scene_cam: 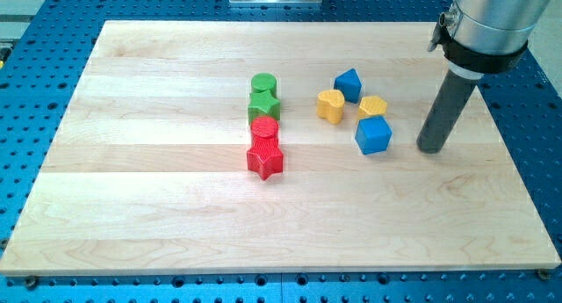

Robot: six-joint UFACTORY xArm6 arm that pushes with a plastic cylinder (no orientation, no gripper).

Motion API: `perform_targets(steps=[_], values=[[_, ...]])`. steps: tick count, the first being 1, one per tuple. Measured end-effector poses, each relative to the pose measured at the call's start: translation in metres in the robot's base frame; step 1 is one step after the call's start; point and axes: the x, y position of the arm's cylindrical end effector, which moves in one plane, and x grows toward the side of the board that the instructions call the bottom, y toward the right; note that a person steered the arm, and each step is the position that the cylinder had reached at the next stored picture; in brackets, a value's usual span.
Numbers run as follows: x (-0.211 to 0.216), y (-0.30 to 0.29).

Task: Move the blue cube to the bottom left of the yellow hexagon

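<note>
- Right now my tip [430, 149] rests on the wooden board [158, 224] toward the view's right, just to the right of the blue cube [373, 135] with a small gap between them, so it is not touching any block.
- As for a pincer, the arm carries none: it ends in a plain dark rod under a silver collar, so nothing is spread, pressed together or pinching.
- The blue cube sits right of the board's centre, directly below the yellow hexagon [372, 106] and touching or nearly touching it; from this angle I cannot tell which.
- The yellow hexagon lies between the blue cube below it and a second blue block [348, 84], an angular shape I cannot name with confidence, up and to its left.
- A yellow heart-shaped block [330, 104] stands just left of the hexagon, close beside the second blue block's lower left.
- Near the board's middle four blocks form a column running from the view's top to its bottom: a green cylinder [262, 82], a green star [263, 104], a red cylinder [264, 127] and a red star [264, 159].
- Each block in that column sits tight against its neighbour, and the column stands well apart from the yellow and blue cluster.
- The board lies on a blue perforated table [35, 101] that shows all around its edges.
</note>
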Motion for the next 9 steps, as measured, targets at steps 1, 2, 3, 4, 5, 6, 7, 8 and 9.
perform_targets(steps=[1, 2, 3, 4, 5, 6, 7, 8, 9], values=[[-0.001, -0.027], [-0.001, -0.045], [0.0, -0.042], [0.016, -0.046], [0.02, -0.071], [0.02, -0.071], [0.029, -0.071], [0.058, -0.082], [0.07, -0.145]])
